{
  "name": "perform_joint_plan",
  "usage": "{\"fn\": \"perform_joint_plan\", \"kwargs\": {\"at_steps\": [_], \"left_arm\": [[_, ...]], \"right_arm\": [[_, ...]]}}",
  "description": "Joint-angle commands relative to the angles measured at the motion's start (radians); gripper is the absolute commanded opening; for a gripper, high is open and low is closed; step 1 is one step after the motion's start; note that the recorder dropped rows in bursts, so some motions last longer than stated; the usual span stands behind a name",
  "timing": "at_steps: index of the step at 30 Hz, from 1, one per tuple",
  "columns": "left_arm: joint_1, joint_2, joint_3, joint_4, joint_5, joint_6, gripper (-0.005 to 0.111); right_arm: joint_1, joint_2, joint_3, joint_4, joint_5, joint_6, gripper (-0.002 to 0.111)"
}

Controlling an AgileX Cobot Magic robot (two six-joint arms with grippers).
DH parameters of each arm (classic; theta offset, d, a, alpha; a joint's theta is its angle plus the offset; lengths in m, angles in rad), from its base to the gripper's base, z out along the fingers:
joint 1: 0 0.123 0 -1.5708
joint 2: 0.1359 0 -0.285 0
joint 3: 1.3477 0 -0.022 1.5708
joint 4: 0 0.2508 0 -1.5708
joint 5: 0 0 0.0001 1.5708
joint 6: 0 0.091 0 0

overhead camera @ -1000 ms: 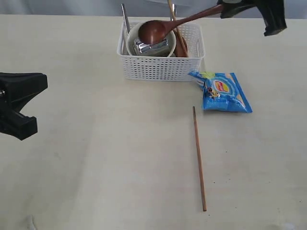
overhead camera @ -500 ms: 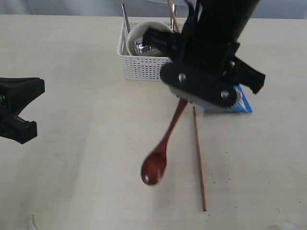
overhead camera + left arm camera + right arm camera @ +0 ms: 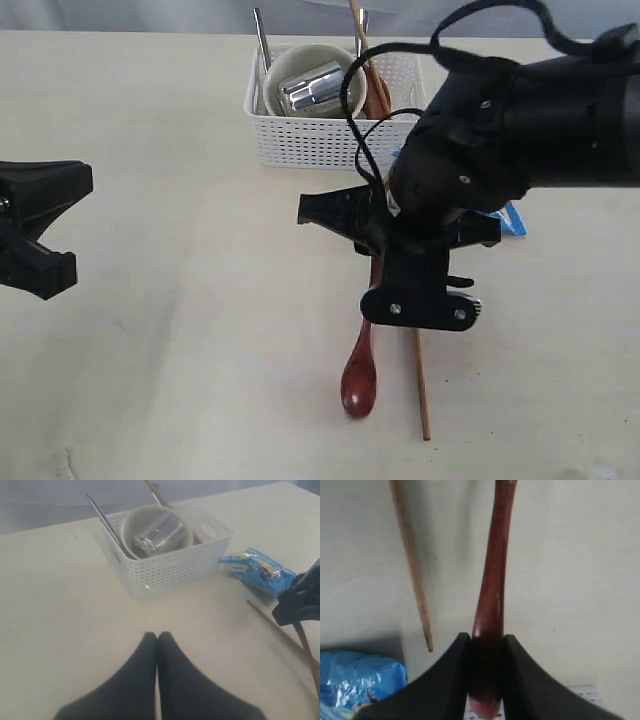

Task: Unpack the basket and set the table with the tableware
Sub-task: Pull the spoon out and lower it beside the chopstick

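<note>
My right gripper (image 3: 486, 639) is shut on the handle end of the reddish-brown wooden spoon (image 3: 495, 570). The spoon (image 3: 360, 385) points toward the table's front edge, close beside a chopstick (image 3: 421, 380) lying on the table (image 3: 180, 350). Whether its bowl touches the table I cannot tell. The white basket (image 3: 335, 140) at the back holds a cream bowl (image 3: 290, 65) with a steel cup (image 3: 312, 88) in it, steel cutlery handles (image 3: 260, 40) and another chopstick (image 3: 358, 25). My left gripper (image 3: 157, 636) is shut and empty, hovering at the left.
A blue chip bag (image 3: 260, 570) lies right of the basket, mostly hidden behind the right arm (image 3: 500, 130) in the exterior view. The left arm (image 3: 35, 220) sits at the left edge.
The right arm has lifted the spoon out of the basket, swung it round and brought it down beside the chopstick on the table. The left gripper has stayed put.
</note>
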Motion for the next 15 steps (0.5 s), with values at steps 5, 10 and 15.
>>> {"fn": "perform_joint_plan", "kwargs": {"at_steps": [5, 10, 15], "left_arm": [[-0.008, -0.003, 0.005, -0.008, 0.009, 0.0, 0.0], [-0.008, -0.003, 0.005, -0.008, 0.009, 0.0, 0.0], [-0.008, -0.003, 0.005, -0.008, 0.009, 0.0, 0.0]], "right_arm": [[0.001, 0.11, 0.006, -0.145, -0.045, 0.045, 0.0], [0.001, 0.127, 0.006, -0.171, -0.078, 0.081, 0.0], [0.001, 0.159, 0.006, -0.171, -0.11, 0.087, 0.0]]}}
